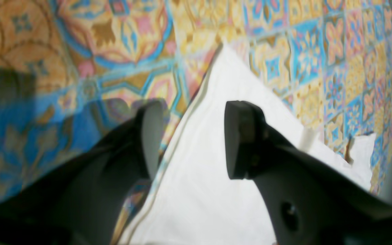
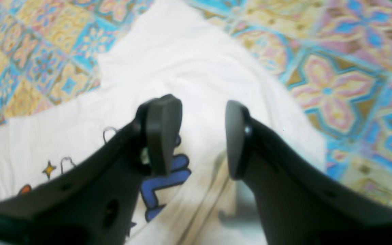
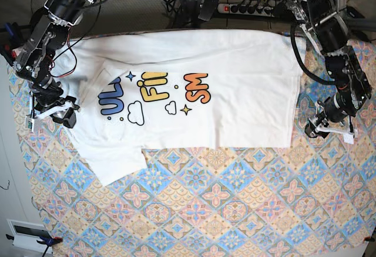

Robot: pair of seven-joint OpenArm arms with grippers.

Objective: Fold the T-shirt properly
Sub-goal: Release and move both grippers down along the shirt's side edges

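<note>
- The T-shirt (image 3: pixel 235 93) lies print-up across the far half of the tabletop (image 3: pixel 235 210), which is covered in a bright tiled-pattern cloth. It is sideways to the robot: the neck end toward the right arm, the hem toward the left arm.
- One long side looks already turned in, since the print breaks off at "SM" along a fold line and the far part shows plain white. One sleeve (image 3: pixel 117 160) sticks out loose toward the front.
- The right claw (image 2: pixel 202 136) hovers over the shirt just beside the blue lettering (image 2: pixel 168 177), jaws standing wide with nothing between them.
- The left claw (image 1: pixel 192 139) hangs over the hem edge, one finger above white cloth and the other above the patterned cover. It too is wide apart and empty.
- I'd judge this to be the reach before a grasp, each arm lining up at its own end.
- Next, each claw needs to drop onto an edge and pinch it cleanly.
- Both ends should then lift together so the cloth doesn't skew.
</note>
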